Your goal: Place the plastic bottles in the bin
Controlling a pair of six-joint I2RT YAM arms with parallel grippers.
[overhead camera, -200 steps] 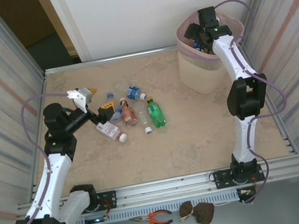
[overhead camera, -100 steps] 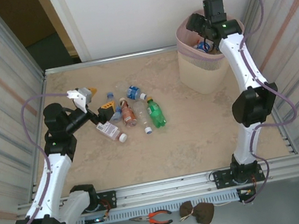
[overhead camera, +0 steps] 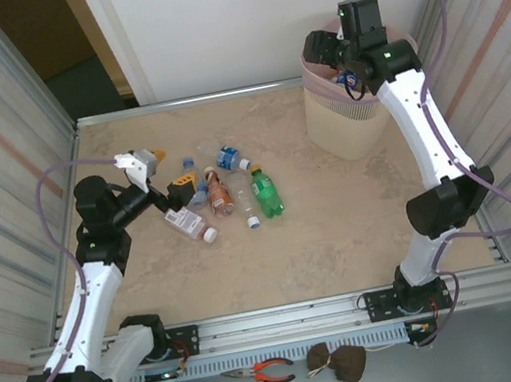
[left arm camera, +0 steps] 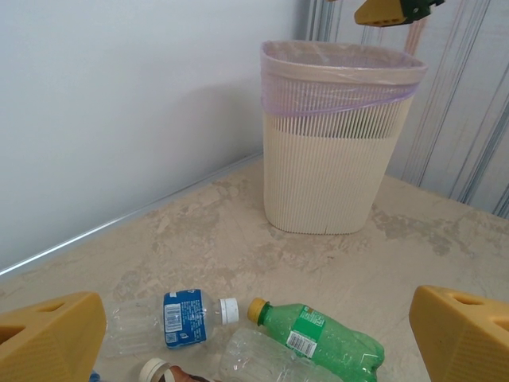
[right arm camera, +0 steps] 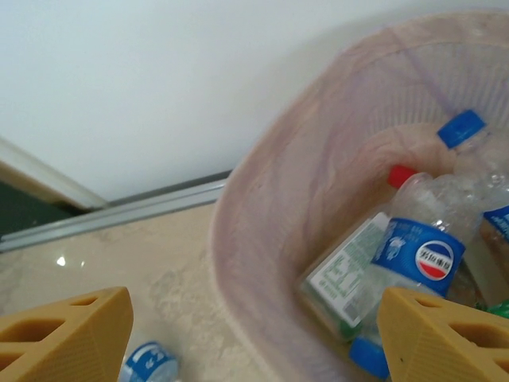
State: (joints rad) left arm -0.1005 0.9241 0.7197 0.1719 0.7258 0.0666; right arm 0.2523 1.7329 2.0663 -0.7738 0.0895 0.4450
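Note:
Several plastic bottles lie in a cluster left of the table's middle: a green one (overhead camera: 266, 192), an orange-brown one (overhead camera: 220, 194), a blue-labelled one (overhead camera: 229, 159) and a red-labelled one (overhead camera: 190, 224). My left gripper (overhead camera: 170, 166) hangs open just left of them. Its wrist view shows the green bottle (left arm camera: 326, 338) and the blue-labelled bottle (left arm camera: 184, 317) ahead of its fingers (left arm camera: 52, 342). The pale pink bin (overhead camera: 352, 121) stands at the far right. My right gripper (overhead camera: 326, 54) hovers open and empty over its left rim. Inside the bin (right arm camera: 286, 199) lie more bottles, one blue-labelled with a red cap (right arm camera: 421, 251).
Corrugated metal walls close in both sides and a white wall stands behind. Bare tabletop (overhead camera: 340, 226) stretches between the bottle cluster and the bin. Pliers (overhead camera: 266, 372) and a brown clump (overhead camera: 338, 363) lie in front of the base rail.
My right arm has lifted and drawn its gripper from inside the bin toward the bin's left rim, jaws narrowing a little. The left arm and the table bottles have not moved.

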